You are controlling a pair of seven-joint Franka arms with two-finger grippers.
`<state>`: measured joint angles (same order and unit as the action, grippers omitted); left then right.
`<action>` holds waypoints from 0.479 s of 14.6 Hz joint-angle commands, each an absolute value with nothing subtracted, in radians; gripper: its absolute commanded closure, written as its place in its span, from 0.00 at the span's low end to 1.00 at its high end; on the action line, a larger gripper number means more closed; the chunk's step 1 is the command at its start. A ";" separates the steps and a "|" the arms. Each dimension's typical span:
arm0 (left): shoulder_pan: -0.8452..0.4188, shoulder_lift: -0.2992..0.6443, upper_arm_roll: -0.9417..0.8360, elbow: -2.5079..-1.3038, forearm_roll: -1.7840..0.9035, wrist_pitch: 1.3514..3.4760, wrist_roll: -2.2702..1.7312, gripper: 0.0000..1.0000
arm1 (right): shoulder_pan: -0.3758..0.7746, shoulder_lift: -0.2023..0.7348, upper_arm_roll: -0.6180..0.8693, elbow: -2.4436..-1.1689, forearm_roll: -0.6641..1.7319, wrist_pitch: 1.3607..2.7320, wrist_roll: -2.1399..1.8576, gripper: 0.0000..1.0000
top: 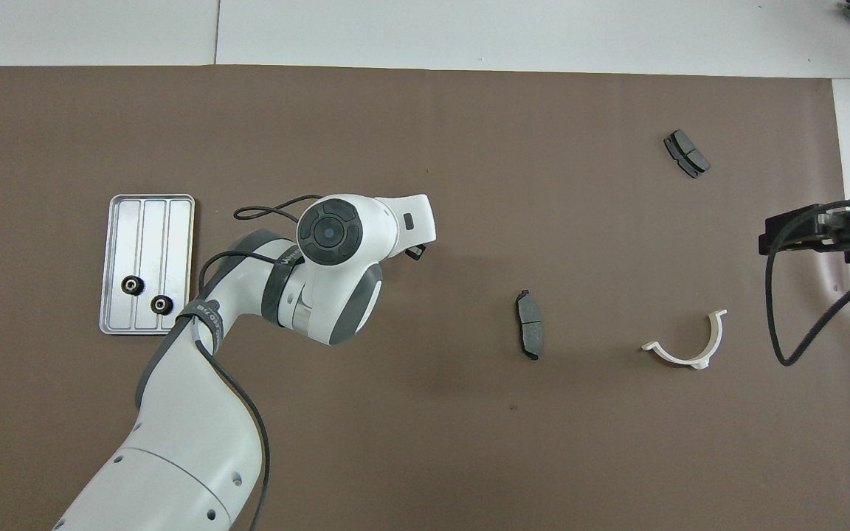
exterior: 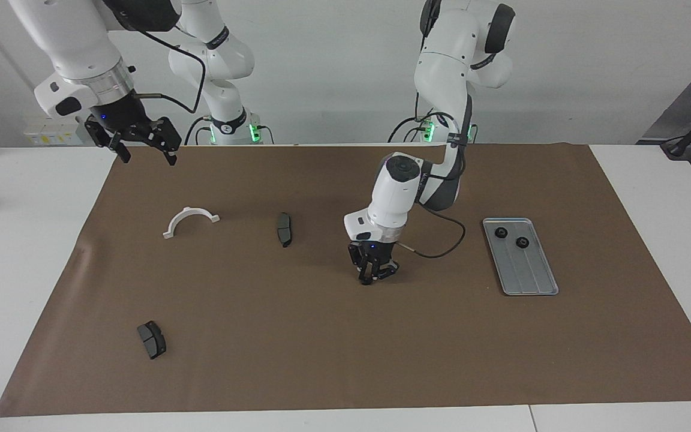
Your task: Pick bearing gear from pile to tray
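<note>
The left gripper (exterior: pixel 370 278) is down at the brown mat, clenched on a tiny black gear (hidden between its fingertips). The tray (exterior: pixel 530 282) lies at its three o'clock in the facing view, holding two gears (exterior: pixel 501 233). The right gripper (exterior: pixel 144 150) waits aloft, jaws spread.

You've got the silver grooved tray (exterior: pixel 528 273) lying flat toward the left arm's end, two black round gears (exterior: pixel 501 233) resting in its robot-side end, and the white half-ring bracket (exterior: pixel 190 221) and two dark brake pads (exterior: pixel 284 228) scattered apart.
</note>
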<state>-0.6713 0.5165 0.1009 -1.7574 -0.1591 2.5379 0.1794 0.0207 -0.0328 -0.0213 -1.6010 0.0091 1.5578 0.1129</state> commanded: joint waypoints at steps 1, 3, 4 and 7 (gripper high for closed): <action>-0.635 0.387 0.114 -1.787 -0.170 2.357 0.193 1.00 | 0.014 -0.058 -0.017 -1.624 0.025 1.546 0.098 0.00; -0.608 0.290 0.126 -1.836 -0.166 2.277 0.193 1.00 | 0.015 -0.058 -0.017 -1.624 0.025 1.546 0.098 0.00; -0.594 0.238 0.146 -1.883 -0.166 2.275 0.195 1.00 | 0.015 -0.058 -0.017 -1.624 0.025 1.546 0.100 0.00; -0.497 0.106 0.152 -2.023 -0.164 2.255 0.196 1.00 | 0.015 -0.058 -0.018 -1.624 0.025 1.546 0.100 0.00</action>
<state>-0.5545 0.2218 0.1566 -1.8782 -0.1591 2.2590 0.1800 0.0207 -0.0328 -0.0209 -1.6010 0.0098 1.5578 0.1129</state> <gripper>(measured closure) 0.771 0.000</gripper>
